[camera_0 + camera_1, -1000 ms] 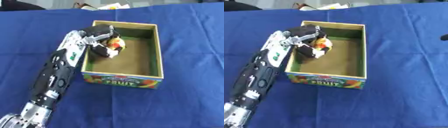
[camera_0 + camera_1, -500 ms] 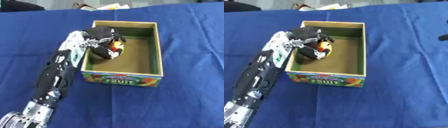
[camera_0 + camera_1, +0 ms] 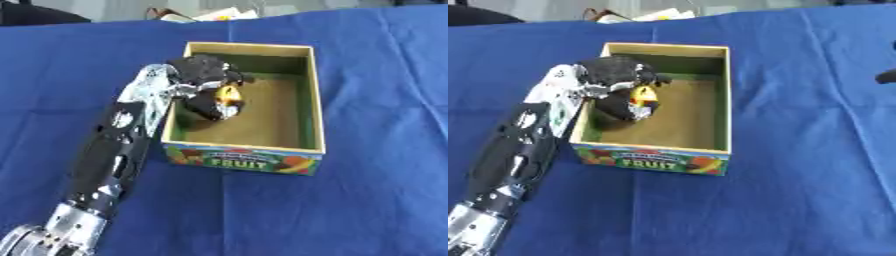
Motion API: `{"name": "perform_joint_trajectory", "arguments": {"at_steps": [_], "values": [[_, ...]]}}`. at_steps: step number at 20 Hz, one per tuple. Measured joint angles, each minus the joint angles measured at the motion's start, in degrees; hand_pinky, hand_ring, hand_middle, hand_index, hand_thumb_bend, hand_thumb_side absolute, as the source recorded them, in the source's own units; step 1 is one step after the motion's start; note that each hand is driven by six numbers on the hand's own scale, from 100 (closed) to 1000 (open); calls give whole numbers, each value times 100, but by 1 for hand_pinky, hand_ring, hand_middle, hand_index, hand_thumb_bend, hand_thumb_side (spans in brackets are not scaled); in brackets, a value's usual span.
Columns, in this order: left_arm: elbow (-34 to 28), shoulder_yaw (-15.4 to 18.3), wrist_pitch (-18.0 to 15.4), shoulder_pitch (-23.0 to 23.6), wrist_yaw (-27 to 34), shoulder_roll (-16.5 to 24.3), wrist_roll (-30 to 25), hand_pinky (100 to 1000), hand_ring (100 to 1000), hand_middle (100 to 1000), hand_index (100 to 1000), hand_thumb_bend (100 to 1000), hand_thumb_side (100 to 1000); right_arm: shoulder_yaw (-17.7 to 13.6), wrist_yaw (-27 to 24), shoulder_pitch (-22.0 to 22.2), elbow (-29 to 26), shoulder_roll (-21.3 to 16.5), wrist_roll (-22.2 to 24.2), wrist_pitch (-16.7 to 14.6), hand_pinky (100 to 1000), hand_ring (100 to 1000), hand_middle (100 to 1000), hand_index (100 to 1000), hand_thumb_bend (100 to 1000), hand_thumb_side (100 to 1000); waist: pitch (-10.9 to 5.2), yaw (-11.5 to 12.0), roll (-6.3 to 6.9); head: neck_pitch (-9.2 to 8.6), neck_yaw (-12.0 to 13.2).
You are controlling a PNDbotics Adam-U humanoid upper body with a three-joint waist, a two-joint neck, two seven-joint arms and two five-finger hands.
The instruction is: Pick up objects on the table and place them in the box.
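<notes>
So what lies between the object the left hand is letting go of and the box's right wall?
Only bare brown box floor. In the left eye view the left hand is letting go of a yellow and red object inside the box; nothing else shows there.

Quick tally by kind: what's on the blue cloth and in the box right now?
Fruit box: 1
Yellow-and-red object, being released by the left hand inside the box: 1
Loose objects seen on the blue cloth: 0
Total: 2

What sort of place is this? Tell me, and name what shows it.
Probably a robot test or demo bench: a table under a blue cloth, one cardboard fruit box, and the left hand letting go of a yellow object inside it.
</notes>
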Motion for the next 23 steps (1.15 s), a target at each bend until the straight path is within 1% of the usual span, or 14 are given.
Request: {"name": "perform_joint_trajectory", "arguments": {"at_steps": [2, 3, 5, 7, 10, 13, 17, 19, 23], "values": [[-17, 4, -34, 18, 0, 0, 34, 531, 726, 753, 975, 100, 908, 0, -1, 0, 0, 0, -1, 2, 552, 765, 526, 833, 100, 1000, 0, 1, 0, -8, -1], [-32, 5, -45, 25, 0, -1, 45, 497, 637, 662, 914, 100, 857, 0, -2, 0, 0, 0, -1, 2, 552, 764, 527, 831, 100, 1000, -1, 5, -1, -14, -5], [-79, 60, -61, 39, 17, -93, 61, 492, 623, 650, 899, 100, 853, -5, -18, 10, 0, 0, -17, -7, 552, 763, 527, 831, 100, 1000, -4, 118, -19, -15, -60], [-185, 206, -101, 82, 105, -197, 101, 477, 597, 619, 873, 100, 836, -11, -39, 24, 0, 0, -52, -15, 551, 763, 527, 830, 100, 1000, -4, 166, -60, -15, -116], [-465, 490, -229, 90, 285, -257, 229, 463, 580, 601, 853, 100, 827, -38, -44, 33, 0, 0, -83, -35, 550, 762, 527, 829, 100, 1000, -19, 185, -75, -15, -165], [-802, 668, -339, 91, 486, -286, 339, 457, 573, 594, 849, 100, 830, -38, -49, 36, 0, 0, -97, -49, 551, 762, 527, 829, 100, 1000, -31, 214, -102, -15, -190], [-1269, 724, -386, 131, 773, -310, 386, 454, 570, 594, 847, 100, 829, -38, -69, 75, 0, 0, -102, -58, 551, 762, 528, 829, 100, 1000, -49, 213, -140, -15, -196], [-1513, 723, -380, 192, 925, -309, 399, 439, 557, 580, 839, 100, 834, -38, -75, 77, 0, 0, -108, -68, 551, 762, 528, 828, 100, 1000, -52, 210, -146, -15, -196], [-1973, 704, -234, 343, 1221, -310, 556, 419, 536, 562, 828, 100, 834, -38, -76, 78, 0, 0, -118, -80, 551, 761, 528, 828, 100, 1000, -53, 219, -147, -18, -197]]}}
